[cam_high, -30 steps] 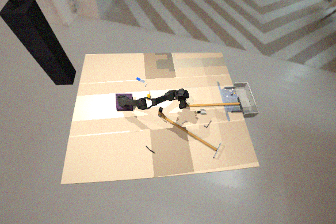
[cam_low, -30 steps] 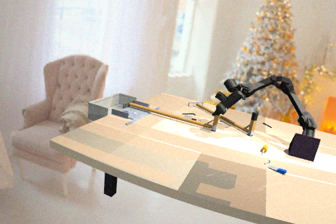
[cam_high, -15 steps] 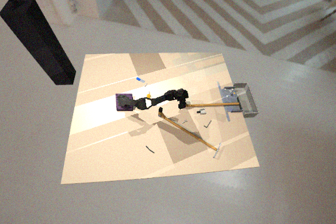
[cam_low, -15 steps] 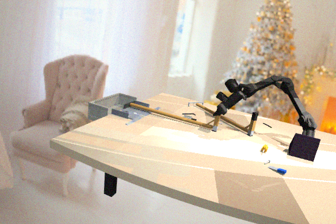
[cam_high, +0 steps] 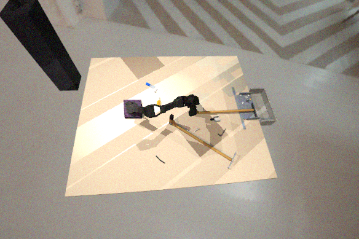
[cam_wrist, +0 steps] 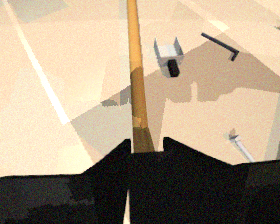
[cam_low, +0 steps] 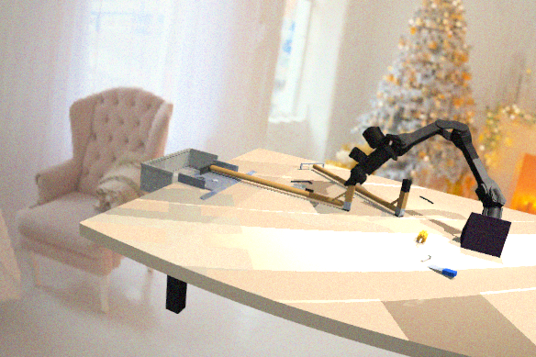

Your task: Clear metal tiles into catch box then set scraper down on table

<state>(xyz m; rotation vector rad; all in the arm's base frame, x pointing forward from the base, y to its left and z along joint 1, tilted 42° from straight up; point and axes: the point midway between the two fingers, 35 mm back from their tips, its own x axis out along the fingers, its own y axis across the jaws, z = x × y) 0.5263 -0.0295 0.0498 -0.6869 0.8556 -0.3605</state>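
My gripper (cam_high: 192, 112) (cam_low: 352, 181) (cam_wrist: 147, 145) is shut on the long scraper (cam_high: 225, 111) (cam_low: 275, 185) (cam_wrist: 135, 55), at the upright grip on its near end. Its wooden handle runs out to a dark head (cam_high: 253, 110), at the box end of the steel bench plate (cam_high: 243, 107) (cam_low: 221, 181). A few tiny tiles (cam_high: 248, 99) show on the plate, to one side of the head; their exact number is too small to tell. The catch box (cam_high: 270, 105) (cam_low: 158, 177) stands at the plate's far end; no tiles can be made out inside it.
A second long wooden-handled tool (cam_high: 203, 142) (cam_low: 376, 195) lies diagonally beside the scraper. Near them are a black-handled forked piece (cam_high: 212, 119) (cam_wrist: 173, 68), a hex key (cam_wrist: 221, 45) and a bolt (cam_wrist: 242, 149). A yellow item (cam_high: 158, 102) (cam_low: 422, 236) and blue-handled tool (cam_high: 148, 84) (cam_low: 449, 272) lie nearer the base.
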